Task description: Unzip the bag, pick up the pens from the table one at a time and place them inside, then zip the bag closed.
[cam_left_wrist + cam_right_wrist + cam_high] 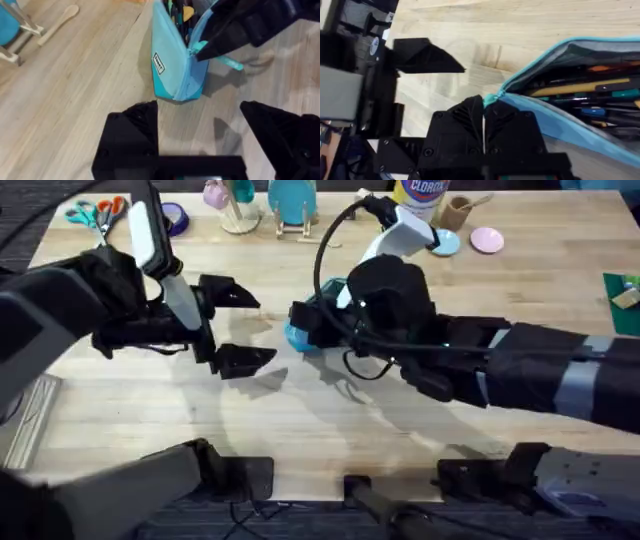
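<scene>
The teal-blue bag (172,70) lies at mid-table with its zipper open along the top. Several pens (580,89) lie inside it, among them a yellowish one and dark ones. My right gripper (483,107) is shut on the teal zipper pull (493,96) at the bag's end. From above, the right gripper (305,320) and its arm cover most of the bag (298,337). My left gripper (200,130) stands open just short of the bag's end, holding nothing, and sits left of the bag in the overhead view (238,325).
Along the table's back edge are scissors (100,210), a purple disc (172,218), a teal stand (292,205), a Clorox tub (420,192) and a pink disc (487,240). A wooden spoon (60,22) lies beyond the bag. Bare wood (300,420) spans the front.
</scene>
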Controlling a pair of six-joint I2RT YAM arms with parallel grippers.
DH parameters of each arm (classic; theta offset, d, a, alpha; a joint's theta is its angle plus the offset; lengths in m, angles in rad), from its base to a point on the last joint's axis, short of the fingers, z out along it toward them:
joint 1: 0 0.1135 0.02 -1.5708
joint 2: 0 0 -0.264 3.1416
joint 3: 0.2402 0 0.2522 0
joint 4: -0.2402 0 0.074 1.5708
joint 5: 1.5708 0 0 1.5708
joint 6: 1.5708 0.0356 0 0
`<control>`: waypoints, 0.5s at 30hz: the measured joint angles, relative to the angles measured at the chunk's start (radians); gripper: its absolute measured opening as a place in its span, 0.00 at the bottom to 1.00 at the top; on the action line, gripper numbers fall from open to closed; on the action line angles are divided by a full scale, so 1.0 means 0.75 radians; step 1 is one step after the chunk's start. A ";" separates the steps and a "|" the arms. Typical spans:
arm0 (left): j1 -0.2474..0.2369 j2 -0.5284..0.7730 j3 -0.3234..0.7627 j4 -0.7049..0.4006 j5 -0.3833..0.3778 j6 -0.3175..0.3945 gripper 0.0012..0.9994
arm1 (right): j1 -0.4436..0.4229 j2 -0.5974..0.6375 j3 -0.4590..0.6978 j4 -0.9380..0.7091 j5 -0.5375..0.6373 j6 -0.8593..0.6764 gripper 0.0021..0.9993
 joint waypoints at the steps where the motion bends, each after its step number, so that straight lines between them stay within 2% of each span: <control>1: -0.002 0.034 0.000 0.013 0.016 0.001 0.99 | 0.000 0.000 0.000 0.000 0.000 0.000 0.03; 6: -0.046 0.167 0.000 0.085 0.078 0.005 0.99 | -0.001 0.000 0.000 0.000 0.000 0.000 0.03; 15: -0.201 0.283 0.000 0.237 0.149 0.005 0.99 | -0.001 0.000 0.000 0.000 0.000 0.000 0.03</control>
